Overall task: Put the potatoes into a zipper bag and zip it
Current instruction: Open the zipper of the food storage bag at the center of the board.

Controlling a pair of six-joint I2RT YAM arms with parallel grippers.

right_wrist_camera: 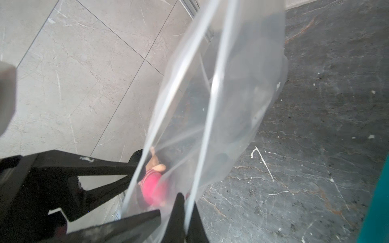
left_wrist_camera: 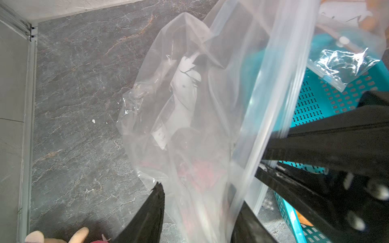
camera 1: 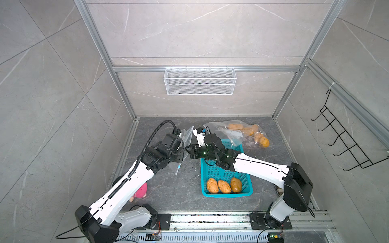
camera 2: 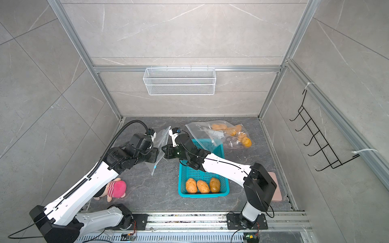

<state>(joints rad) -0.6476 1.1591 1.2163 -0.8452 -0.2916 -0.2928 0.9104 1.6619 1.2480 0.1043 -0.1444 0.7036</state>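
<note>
Right gripper (right_wrist_camera: 186, 210) is clamped on the rim of the clear plastic zipper bag (right_wrist_camera: 227, 101), lower centre; left gripper (left_wrist_camera: 200, 202), parted astride it, should be closed on 1 wall only.

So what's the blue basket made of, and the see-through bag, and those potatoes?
Teal basket: probably hard moulded plastic, smooth, full of slots.
Empty zipper bag: thin clear plastic film, shiny and crinkly.
Potatoes: glossy, wrinkled orange-tan skin; maybe plastic or rubber fakes, can't tell.
</note>
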